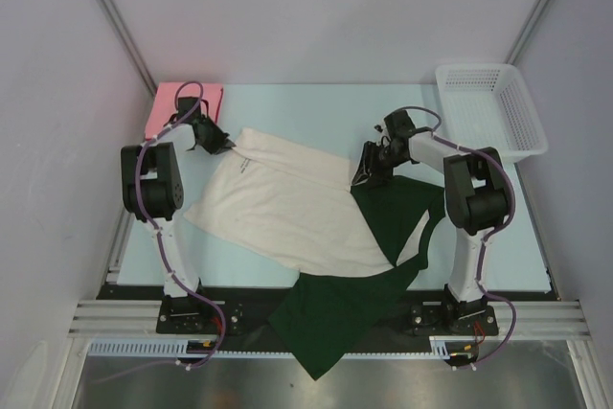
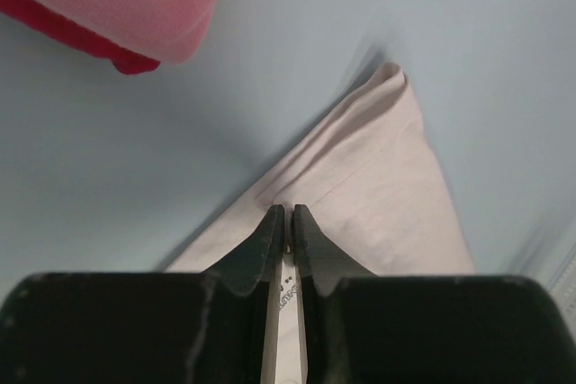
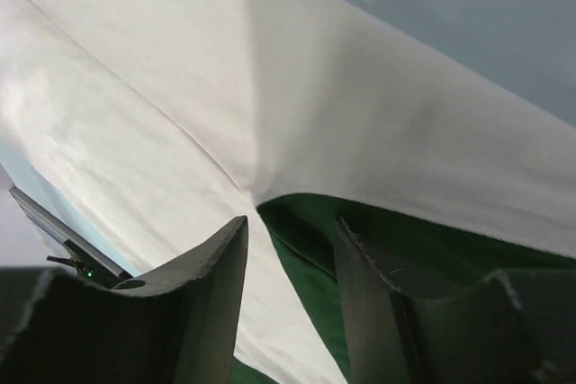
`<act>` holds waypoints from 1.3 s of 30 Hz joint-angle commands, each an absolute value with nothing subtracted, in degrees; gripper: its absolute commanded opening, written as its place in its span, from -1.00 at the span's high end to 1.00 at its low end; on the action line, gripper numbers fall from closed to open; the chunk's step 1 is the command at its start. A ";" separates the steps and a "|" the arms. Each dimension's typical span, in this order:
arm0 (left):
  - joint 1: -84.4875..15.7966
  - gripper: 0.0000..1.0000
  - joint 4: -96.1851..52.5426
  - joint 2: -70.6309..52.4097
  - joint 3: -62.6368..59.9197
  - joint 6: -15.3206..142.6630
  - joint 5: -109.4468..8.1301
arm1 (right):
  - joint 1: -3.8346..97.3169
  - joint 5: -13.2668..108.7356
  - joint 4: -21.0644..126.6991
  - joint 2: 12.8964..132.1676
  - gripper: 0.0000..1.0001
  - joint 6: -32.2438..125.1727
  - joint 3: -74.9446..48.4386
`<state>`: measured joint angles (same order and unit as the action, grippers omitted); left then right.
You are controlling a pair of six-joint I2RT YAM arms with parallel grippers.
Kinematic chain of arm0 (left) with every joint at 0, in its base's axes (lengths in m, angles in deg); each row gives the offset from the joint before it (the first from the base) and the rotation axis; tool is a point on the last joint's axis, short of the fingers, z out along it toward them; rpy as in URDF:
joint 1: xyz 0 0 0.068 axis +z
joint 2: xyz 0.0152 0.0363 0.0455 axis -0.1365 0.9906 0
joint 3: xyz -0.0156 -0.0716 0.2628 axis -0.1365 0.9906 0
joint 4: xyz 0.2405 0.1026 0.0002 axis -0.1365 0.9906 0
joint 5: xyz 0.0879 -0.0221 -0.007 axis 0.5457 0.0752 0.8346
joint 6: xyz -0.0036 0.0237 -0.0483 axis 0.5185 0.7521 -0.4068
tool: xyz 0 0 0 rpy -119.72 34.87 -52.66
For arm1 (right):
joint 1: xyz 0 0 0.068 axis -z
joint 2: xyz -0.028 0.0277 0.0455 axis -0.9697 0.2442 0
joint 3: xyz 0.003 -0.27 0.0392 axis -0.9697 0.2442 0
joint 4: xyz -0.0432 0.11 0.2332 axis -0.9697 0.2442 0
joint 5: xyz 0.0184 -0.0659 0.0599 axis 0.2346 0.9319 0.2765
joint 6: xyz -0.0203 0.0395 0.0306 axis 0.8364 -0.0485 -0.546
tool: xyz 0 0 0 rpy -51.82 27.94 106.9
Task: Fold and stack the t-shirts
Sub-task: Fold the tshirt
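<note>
L hand (image 2: 289,215) pinches cream shirt (image 1: 287,203) at far-left corner, R hand (image 3: 292,222) spread over far-right edge; far hem runs left-right btwn them.

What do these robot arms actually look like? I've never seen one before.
The two are alike. The left arm and right arm have chunky black joint housings joined by slim white tubes, on black bases. A purple cable snakes along each. The left gripper and right gripper each have two black, tapered fingers, slightly scuffed at the edges. No markings are legible.
</note>
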<state>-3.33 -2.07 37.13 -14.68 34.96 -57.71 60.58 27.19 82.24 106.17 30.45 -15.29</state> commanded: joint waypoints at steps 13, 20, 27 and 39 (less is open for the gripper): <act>-3.45 0.71 -1.87 37.83 -17.96 36.75 -58.57 | 57.76 24.17 82.89 109.66 0.23 34.12 -19.89; -3.27 0.72 -1.88 38.18 -17.96 36.93 -58.75 | 56.89 25.14 83.86 109.66 0.48 35.00 -19.53; -2.49 0.75 -1.79 37.48 -16.91 36.67 -57.69 | 55.39 25.93 84.83 107.21 1.00 35.17 -17.34; -1.96 0.34 -0.48 36.95 -16.29 38.60 -57.87 | 55.56 30.41 85.27 104.30 0.94 34.30 -12.85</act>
